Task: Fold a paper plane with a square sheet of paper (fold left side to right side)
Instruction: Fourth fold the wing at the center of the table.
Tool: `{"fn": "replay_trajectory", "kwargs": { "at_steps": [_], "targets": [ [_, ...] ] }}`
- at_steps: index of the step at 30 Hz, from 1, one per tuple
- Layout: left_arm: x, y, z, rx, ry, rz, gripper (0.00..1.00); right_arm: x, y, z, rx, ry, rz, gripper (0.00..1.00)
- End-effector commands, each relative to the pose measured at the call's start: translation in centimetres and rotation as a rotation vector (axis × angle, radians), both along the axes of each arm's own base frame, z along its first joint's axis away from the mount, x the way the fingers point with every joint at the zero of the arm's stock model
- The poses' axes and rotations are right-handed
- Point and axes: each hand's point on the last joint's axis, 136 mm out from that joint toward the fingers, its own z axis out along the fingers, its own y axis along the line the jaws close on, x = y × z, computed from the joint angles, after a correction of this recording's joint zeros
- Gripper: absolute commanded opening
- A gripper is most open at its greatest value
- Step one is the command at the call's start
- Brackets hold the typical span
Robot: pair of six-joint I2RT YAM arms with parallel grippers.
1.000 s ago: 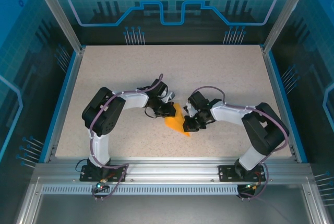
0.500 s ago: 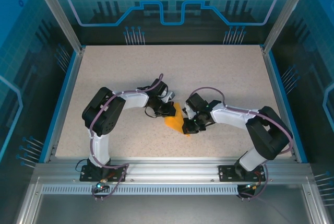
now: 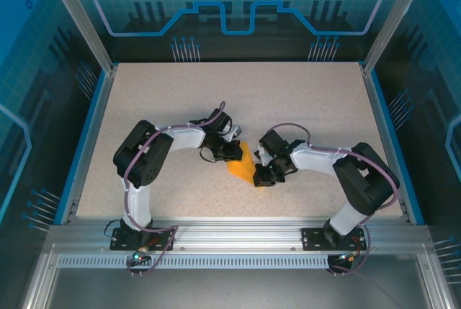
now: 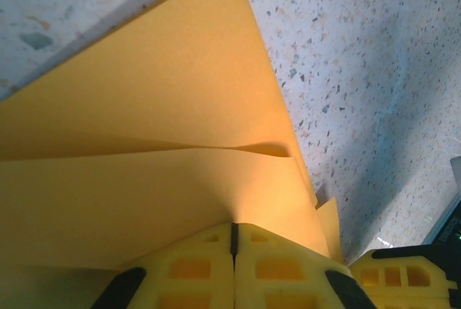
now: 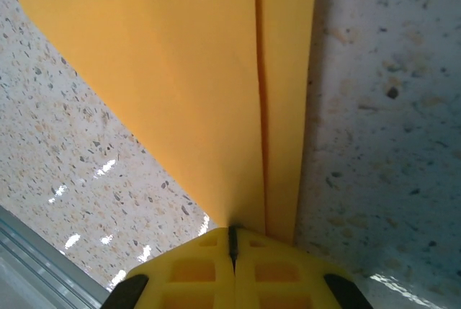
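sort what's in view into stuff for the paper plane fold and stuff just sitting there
For the job: folded orange paper; left gripper and right gripper, both shut on it.
Just there: speckled table; aluminium rail at the near edge; blue enclosure walls.

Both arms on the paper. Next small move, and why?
Probably slide the right gripper along the crease to flatten it while the left gripper pins the paper. Both jaws are shut, tips on the folded paper, and a flap near the left tips looks slightly raised.
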Motion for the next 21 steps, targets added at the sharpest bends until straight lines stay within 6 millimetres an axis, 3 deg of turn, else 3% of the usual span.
{"fn": "replay_trajectory", "kwargs": {
  "at_steps": [1,21],
  "targets": [
    [-0.5,2.4,-3.1,0.154,0.036,0.039,0.07,-0.7,-1.2,-1.0,-0.025,0.051,-0.021,0.00],
    [0.0,3.4,-3.4,0.175,0.035,0.059,0.07,-3.8,-4.2,-2.2,-0.013,0.128,-0.065,0.00]
  ]
}}
